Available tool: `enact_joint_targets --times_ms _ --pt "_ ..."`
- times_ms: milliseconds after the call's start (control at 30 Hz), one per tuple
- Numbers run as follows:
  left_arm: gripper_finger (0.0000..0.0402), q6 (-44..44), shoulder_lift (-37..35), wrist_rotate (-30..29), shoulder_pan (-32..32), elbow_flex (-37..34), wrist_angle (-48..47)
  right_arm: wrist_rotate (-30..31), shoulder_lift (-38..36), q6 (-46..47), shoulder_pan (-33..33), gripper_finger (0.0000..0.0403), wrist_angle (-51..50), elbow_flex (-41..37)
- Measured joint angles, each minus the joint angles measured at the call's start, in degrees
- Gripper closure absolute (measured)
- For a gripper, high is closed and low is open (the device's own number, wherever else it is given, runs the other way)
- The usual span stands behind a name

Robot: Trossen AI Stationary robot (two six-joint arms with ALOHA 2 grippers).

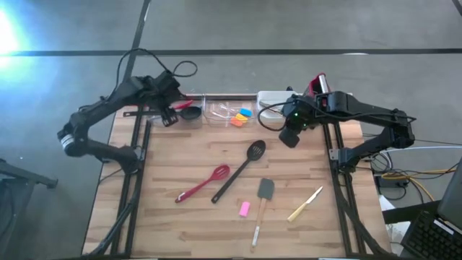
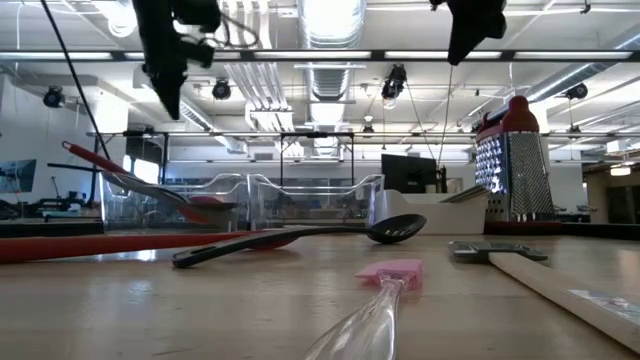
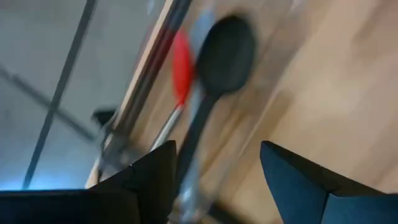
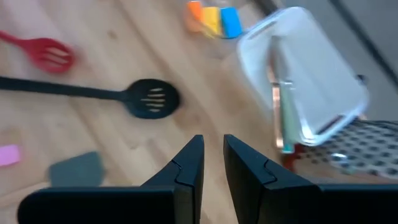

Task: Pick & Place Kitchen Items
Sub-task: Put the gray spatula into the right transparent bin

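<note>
My left gripper (image 1: pixel 170 110) hangs open above the table's far left, touching nothing; in its wrist view the fingers (image 3: pixel 217 162) stand apart over a black ladle (image 3: pixel 224 50) and red tongs (image 3: pixel 180 68). My right gripper (image 1: pixel 289 136) hovers near the far right, fingers (image 4: pixel 213 152) almost together with nothing between them. On the wood lie a black slotted spoon (image 1: pixel 245 165), a red slotted spoon (image 1: pixel 206 182), a grey spatula (image 1: pixel 266 191), a pink scraper (image 1: pixel 244 209) and a knife (image 1: pixel 307 204). Small coloured scrapers (image 1: pixel 242 115) sit in a clear tub (image 1: pixel 216 108).
A white tub (image 1: pixel 274 97) stands at the far edge beside the clear one, with a steel grater with a red top (image 2: pixel 515 165) to its right. The utensils take up the table's middle and near right; bare wood (image 1: pixel 159 217) shows at the near left.
</note>
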Motion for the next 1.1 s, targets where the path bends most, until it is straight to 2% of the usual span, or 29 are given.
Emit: enact_joint_targets --times_ms 267,400,667,867,1100 --pt "0.0164 -9.3 -2.8 1.9 -17.5 -0.2 9.0 -2.2 0.0 -0.2 6.2 0.036 3.8 -0.3" --pt "0.0164 -14.5 -2.4 1.9 -28.0 -0.3 12.4 -2.2 0.0 -0.1 11.9 0.0364 6.5 -0.7" --pt "0.0164 -18.8 0.2 1.8 -46.4 -3.4 20.3 -2.2 0.0 1.3 23.4 0.0365 13.4 -3.5" --pt "0.0164 -22.9 1.8 0.7 -53.6 -7.5 23.1 -2.2 0.0 -1.5 30.8 0.0365 18.7 -6.6" --pt "0.0163 -28.3 1.9 -0.4 -55.2 -16.3 31.3 -2.2 0.0 -18.0 35.9 0.0365 34.9 -16.0"
